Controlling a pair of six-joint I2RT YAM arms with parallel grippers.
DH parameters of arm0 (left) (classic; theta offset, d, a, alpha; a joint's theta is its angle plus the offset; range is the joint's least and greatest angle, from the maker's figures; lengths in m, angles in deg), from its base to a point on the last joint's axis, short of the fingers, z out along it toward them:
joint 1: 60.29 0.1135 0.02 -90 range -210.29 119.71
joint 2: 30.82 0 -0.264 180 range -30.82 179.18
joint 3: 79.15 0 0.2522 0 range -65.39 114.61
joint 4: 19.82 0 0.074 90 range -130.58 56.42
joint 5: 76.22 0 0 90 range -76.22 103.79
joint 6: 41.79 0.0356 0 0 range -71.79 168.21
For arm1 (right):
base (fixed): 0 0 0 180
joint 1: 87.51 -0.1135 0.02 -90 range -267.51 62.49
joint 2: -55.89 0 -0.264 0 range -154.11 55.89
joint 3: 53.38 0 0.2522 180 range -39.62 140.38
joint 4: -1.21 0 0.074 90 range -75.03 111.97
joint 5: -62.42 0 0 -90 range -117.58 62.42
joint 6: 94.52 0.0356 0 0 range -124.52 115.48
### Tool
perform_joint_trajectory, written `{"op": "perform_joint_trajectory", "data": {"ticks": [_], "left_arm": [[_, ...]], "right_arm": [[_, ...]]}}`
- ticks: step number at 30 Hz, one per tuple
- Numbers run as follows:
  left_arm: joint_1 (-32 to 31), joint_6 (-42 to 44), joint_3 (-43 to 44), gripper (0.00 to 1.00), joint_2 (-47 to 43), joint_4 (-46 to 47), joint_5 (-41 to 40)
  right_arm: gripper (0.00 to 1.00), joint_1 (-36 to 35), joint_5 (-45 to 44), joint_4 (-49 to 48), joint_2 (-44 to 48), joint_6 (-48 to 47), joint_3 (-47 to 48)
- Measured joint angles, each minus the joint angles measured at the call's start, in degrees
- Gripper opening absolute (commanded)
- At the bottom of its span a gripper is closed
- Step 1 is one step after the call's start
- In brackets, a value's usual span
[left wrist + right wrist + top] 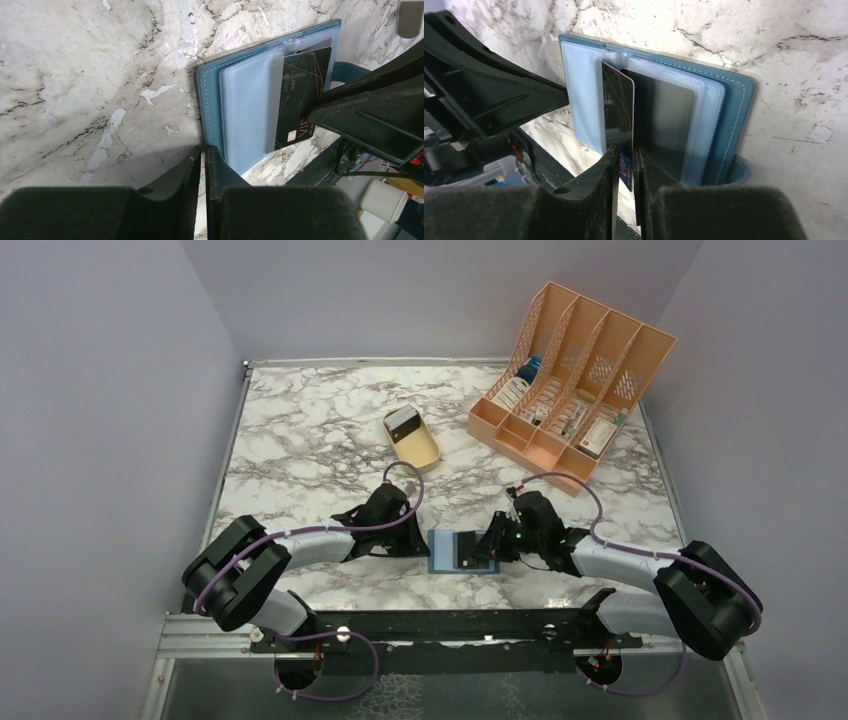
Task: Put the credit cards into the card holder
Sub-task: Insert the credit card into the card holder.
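The card holder [447,552] lies open on the marble table between my two grippers, with pale blue pockets [247,115] on a teal cover [734,120]. My left gripper [204,149] is shut on the edge of the teal cover. A black credit card [302,90] with gold lines sits partly inside a clear pocket. Its near end [618,100] lies between the fingers of my right gripper [625,149], which stand a sliver apart around it. A second dark card [664,125] sits in the pocket beside it. Another card [402,421] rests in the tan tray [425,452].
An orange slotted file rack [570,375] with small items stands at the back right. The tan tray sits behind the holder, towards the table's middle. Grey walls close in the table on the left, the back and the right.
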Motion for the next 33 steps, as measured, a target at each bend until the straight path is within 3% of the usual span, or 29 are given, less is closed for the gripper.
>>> {"op": "perform_joint_trajectory", "data": {"ticks": [10, 20, 33], "left_arm": [[-0.37, -0.28, -0.22, 0.12, 0.39, 1.18, 0.02], [-0.37, -0.44, -0.24, 0.13, 0.48, 1.38, 0.02], [-0.44, -0.68, -0.24, 0.13, 0.96, 2.29, 0.22]], "right_arm": [[0.4, 0.0, -1.55, 11.28, 1.03, -3.08, 4.74], [0.4, 0.0, -1.31, 12.15, -0.2, -4.28, 6.36], [0.4, -0.24, 2.05, 5.7, -4.61, -5.07, 6.91]]}}
